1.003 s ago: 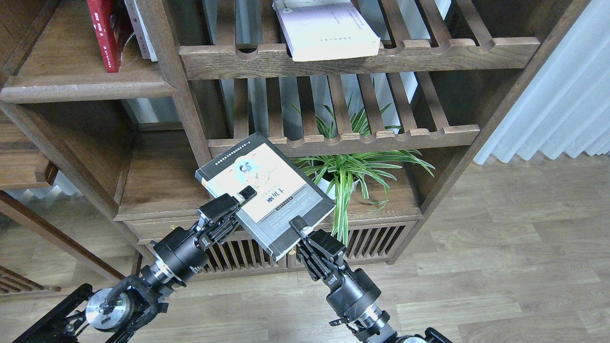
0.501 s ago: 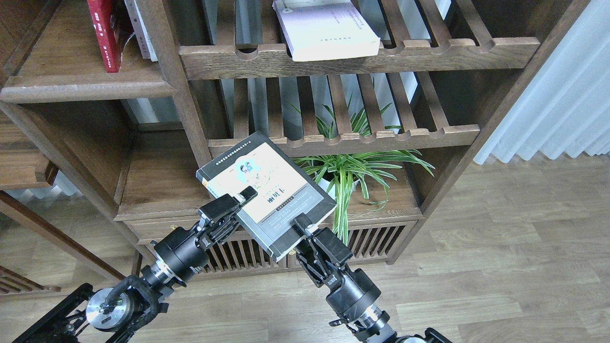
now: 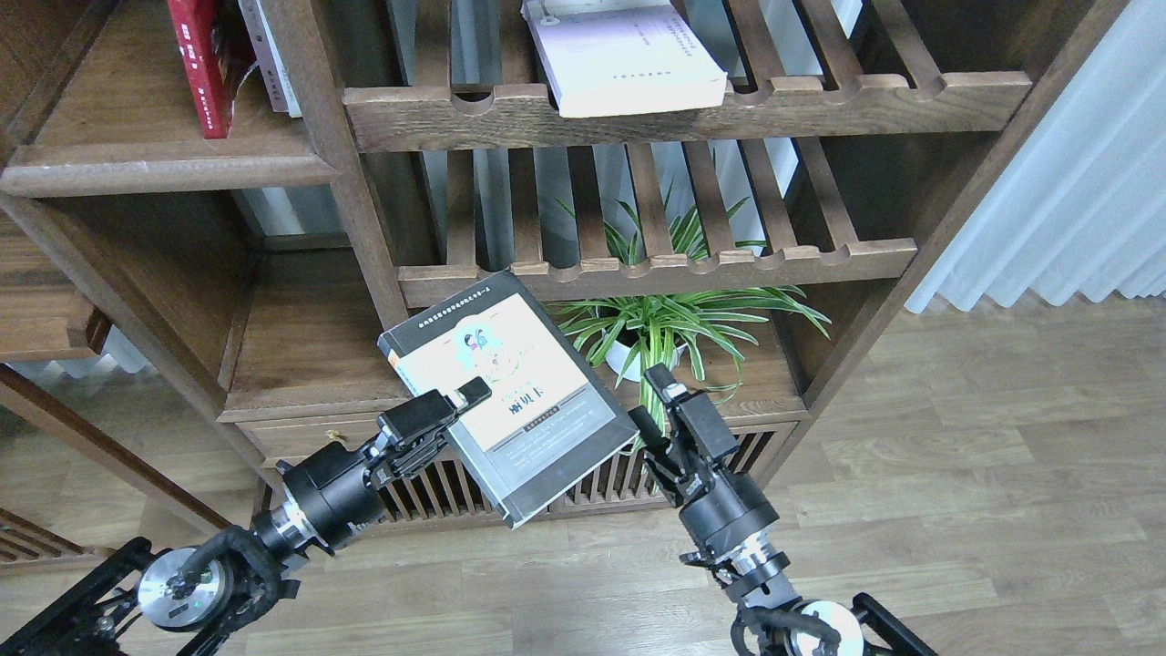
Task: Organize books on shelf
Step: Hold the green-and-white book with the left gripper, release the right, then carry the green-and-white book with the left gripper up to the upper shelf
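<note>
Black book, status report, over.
Left gripper shut on black book. Right gripper released, open beside it. Spider plant behind. Shelf upper left.

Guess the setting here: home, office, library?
Probably a home living room or study, though I can't be sure. A dark wooden bookcase holds only a few paperbacks, a potted spider plant sits on a low shelf, and a sheer white curtain hangs over wood-plank flooring.
</note>
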Action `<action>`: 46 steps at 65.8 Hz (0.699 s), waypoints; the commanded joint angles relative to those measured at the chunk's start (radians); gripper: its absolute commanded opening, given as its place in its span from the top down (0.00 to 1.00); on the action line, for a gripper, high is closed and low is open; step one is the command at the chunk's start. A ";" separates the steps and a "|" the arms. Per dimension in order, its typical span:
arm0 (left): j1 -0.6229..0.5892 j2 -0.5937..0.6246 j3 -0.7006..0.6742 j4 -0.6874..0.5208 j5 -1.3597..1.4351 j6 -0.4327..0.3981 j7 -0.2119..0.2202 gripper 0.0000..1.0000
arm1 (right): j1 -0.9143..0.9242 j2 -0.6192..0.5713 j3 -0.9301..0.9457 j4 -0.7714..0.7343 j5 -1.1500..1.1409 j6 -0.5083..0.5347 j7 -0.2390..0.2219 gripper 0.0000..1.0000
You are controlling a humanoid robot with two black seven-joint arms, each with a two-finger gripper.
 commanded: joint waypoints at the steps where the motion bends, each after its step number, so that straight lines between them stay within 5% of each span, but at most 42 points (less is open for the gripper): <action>1: -0.001 0.042 -0.003 -0.035 0.024 0.000 0.003 0.94 | 0.004 0.000 0.018 -0.006 -0.002 -0.024 0.000 0.02; 46: -0.211 0.323 -0.016 -0.052 0.076 0.000 0.023 0.94 | 0.031 0.000 0.018 -0.051 -0.009 -0.085 -0.002 0.02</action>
